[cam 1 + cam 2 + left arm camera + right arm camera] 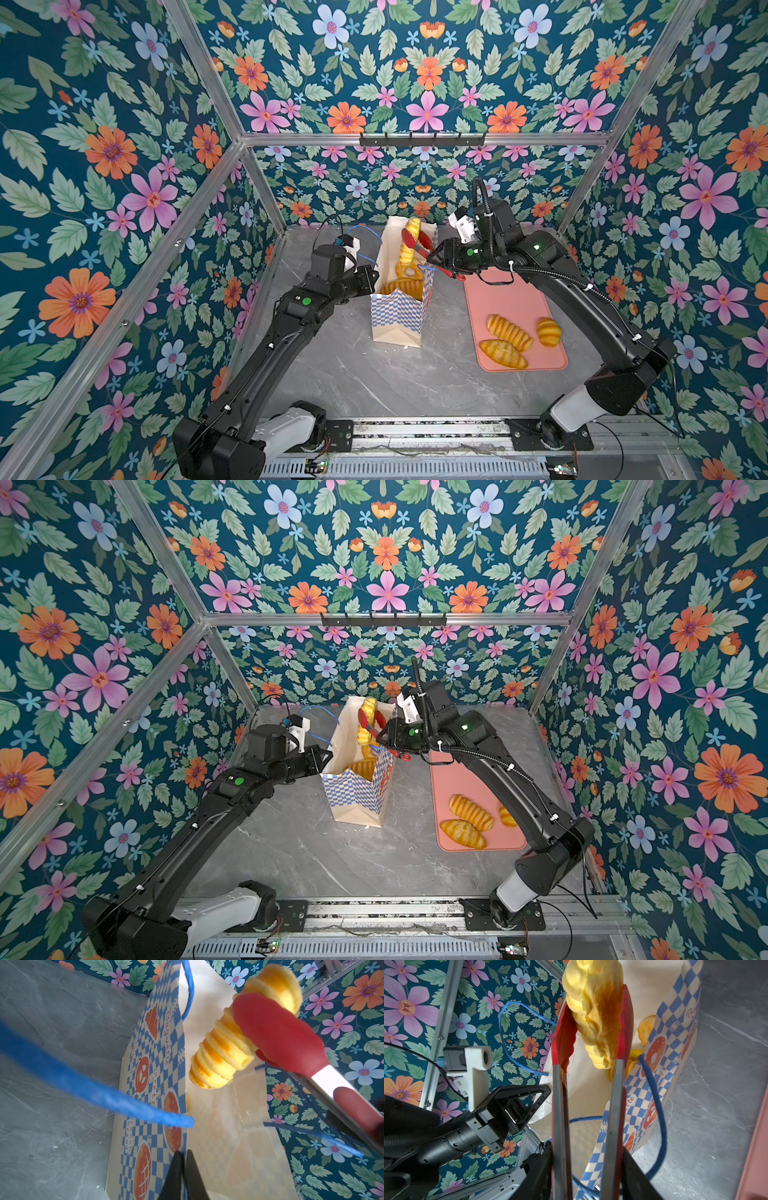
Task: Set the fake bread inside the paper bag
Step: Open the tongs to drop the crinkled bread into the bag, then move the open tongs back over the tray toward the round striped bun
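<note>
We see the tall cream paper bag (399,316), printed in blue-and-white checks, standing upright on the grey marble-patterned tabletop (365,374). Its mouth is open, and its two thin blue cord handles (655,1093) of twisted fibre loop from the rim. The left gripper (184,1155) has its black wedge-shaped fingers pressed together, pinching the bag's paper rim. The right gripper (586,1153) clasps the steel tongs (557,1105) from outside, a finger against each of their two flat arms. Between the tongs' two red scallop-edged tips, over the bag's mouth, hangs one glossy golden ridged oblong loaf (596,1012). Both tips press it. Inside the bag we make out at least two more yellow pastries (405,286). Three more lie on the flat pink tray (511,291) near the bag: two ridged loaves (509,332) and one rounder bun (548,331).
</note>
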Robot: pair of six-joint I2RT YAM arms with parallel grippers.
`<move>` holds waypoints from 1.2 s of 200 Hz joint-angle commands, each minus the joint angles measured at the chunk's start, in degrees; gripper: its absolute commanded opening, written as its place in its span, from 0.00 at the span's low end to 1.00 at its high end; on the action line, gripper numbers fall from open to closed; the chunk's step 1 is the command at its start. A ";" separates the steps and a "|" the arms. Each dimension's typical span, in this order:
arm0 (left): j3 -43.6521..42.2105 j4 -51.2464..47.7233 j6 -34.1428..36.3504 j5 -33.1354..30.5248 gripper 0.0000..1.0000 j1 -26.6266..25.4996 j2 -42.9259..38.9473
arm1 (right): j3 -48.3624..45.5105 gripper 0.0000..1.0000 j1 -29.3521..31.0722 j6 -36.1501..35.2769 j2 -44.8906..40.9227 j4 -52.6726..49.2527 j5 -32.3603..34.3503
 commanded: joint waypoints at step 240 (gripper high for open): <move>-0.63 2.51 -0.47 -5.82 0.08 0.04 -1.90 | -8.51 0.50 -7.78 -2.05 -20.17 -7.53 10.00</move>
